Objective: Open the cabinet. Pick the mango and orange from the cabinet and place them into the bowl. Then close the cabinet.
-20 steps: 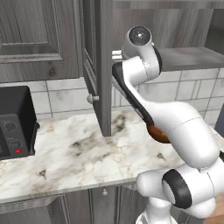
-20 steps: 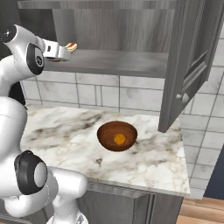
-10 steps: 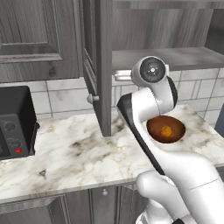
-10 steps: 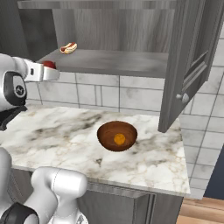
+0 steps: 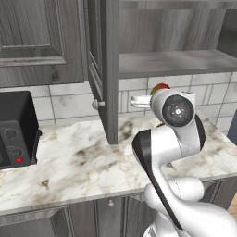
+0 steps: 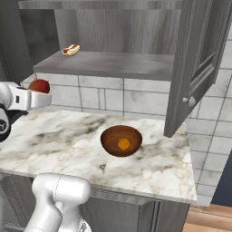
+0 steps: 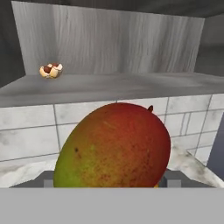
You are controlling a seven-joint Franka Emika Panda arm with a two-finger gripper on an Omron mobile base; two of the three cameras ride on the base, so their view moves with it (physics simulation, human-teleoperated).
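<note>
My gripper (image 6: 37,94) is shut on the mango (image 6: 40,85), a red-and-green fruit, held just below the cabinet's shelf (image 6: 108,64) and in front of the tiled wall. From the left base view the mango (image 5: 159,88) peeks over the wrist. It looms large in the hand view, where the mango (image 7: 116,146) hides the fingertips. The cabinet (image 5: 107,69) stands with both doors swung open. On the counter, the dark wooden bowl (image 6: 108,136) holds the orange (image 6: 123,144), to the right of the gripper and lower.
A hot dog (image 6: 71,49) lies at the back left of the cabinet shelf. The right door (image 6: 195,68) hangs open over the counter's right end. A black microwave (image 5: 14,129) stands on the marble counter (image 5: 78,162) at the left.
The arm has pulled back out of the cabinet and dropped from shelf height to below the shelf, carrying the mango with it. The orange and bowl have not moved.
</note>
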